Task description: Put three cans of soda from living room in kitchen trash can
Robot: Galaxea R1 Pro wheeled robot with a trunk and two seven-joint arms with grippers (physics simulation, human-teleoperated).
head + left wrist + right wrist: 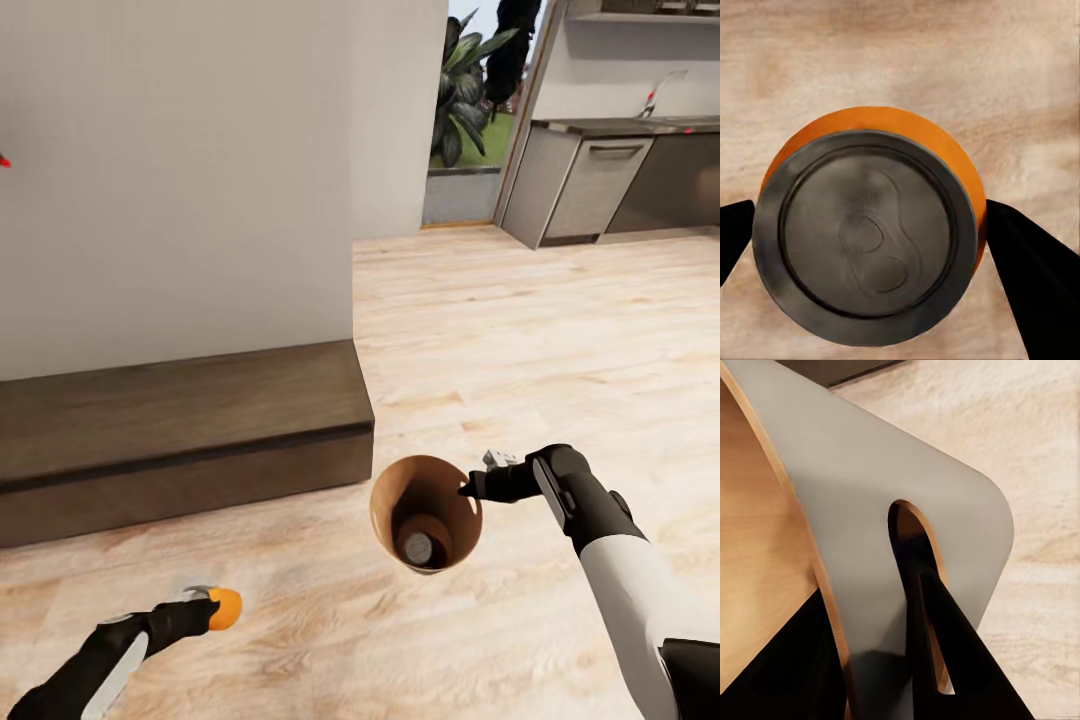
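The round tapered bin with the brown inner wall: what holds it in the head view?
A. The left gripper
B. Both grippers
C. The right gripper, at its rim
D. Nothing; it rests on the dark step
C: the right gripper clamps the rim of the round tapered bin, one of the fingers passing through its handle slot.

We stand in a home: pale wood floor [520, 330], a kitchen ahead with grey cabinets [590, 185], dark bench [625, 125] and tap [660, 92].

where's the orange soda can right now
The orange can is in the left gripper, low at the head view's left over the wood floor, left of the bin the right gripper holds.
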